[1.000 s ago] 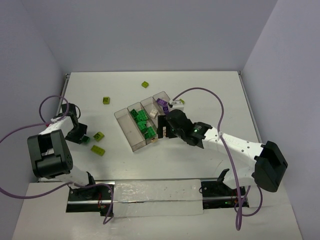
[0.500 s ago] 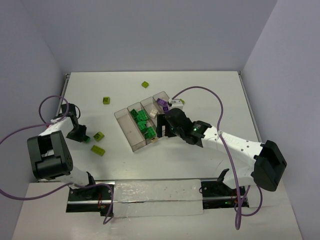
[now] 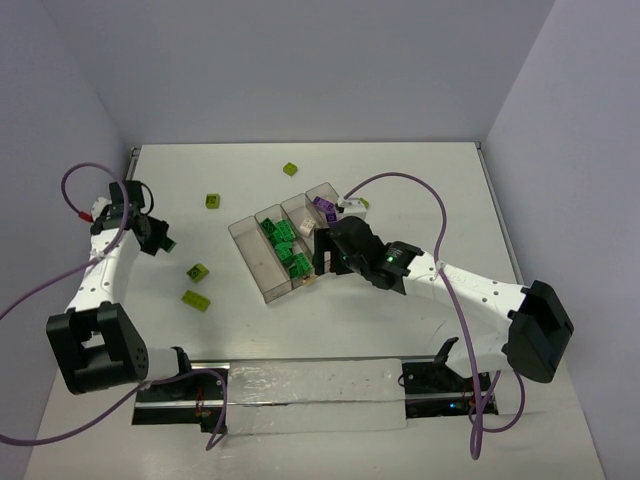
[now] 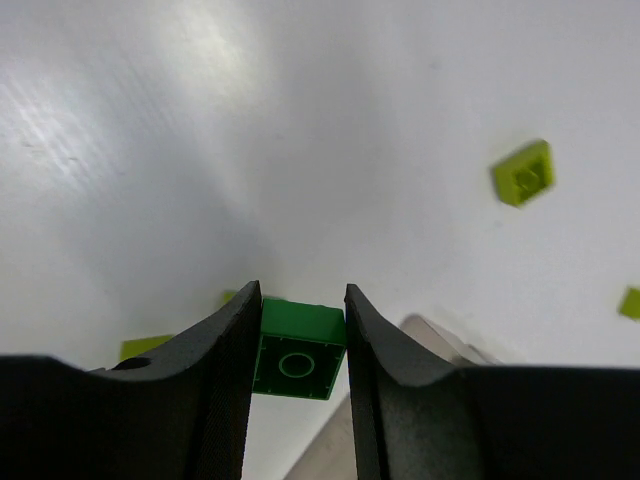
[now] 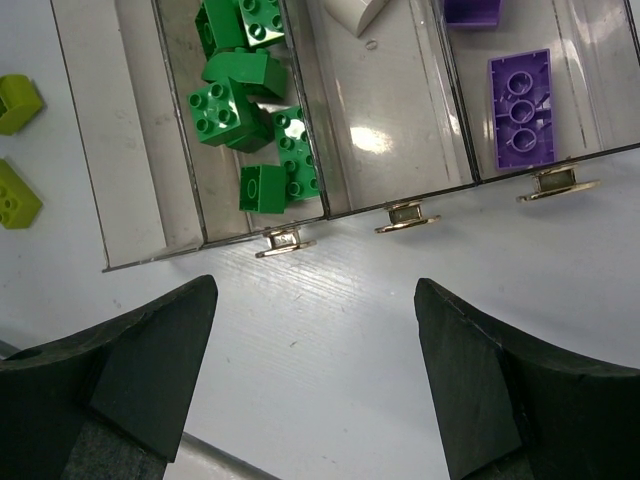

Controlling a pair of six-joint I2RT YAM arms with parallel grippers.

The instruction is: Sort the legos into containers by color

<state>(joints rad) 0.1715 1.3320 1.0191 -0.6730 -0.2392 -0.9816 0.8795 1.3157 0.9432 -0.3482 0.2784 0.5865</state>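
Observation:
My left gripper (image 3: 162, 242) hangs over the table's left side, shut on a dark green lego (image 4: 297, 350) that also shows from above (image 3: 169, 243). The containers (image 3: 252, 262) form one clear tray at mid-table. In the right wrist view, one compartment (image 5: 120, 130) is bare, the one beside it holds several dark green legos (image 5: 245, 100), another a white one (image 5: 352, 12), and the last purple ones (image 5: 522, 107). My right gripper (image 5: 315, 300) stands open at the tray's tabbed end (image 3: 321, 254), holding nothing. Yellow-green legos lie loose at the left (image 3: 198, 271) (image 3: 196, 300).
More yellow-green bricks lie beyond the tray (image 3: 212, 201) (image 3: 291, 169). Grey walls enclose the table on three sides. The purple cable (image 3: 400, 182) of the right arm loops over the table to the right of the tray. Small brass tabs (image 5: 285, 241) stick out from the tray's end.
My left gripper has shut on the dark green lego and carried it up and away from the two loose yellow-green bricks. The right arm has barely moved.

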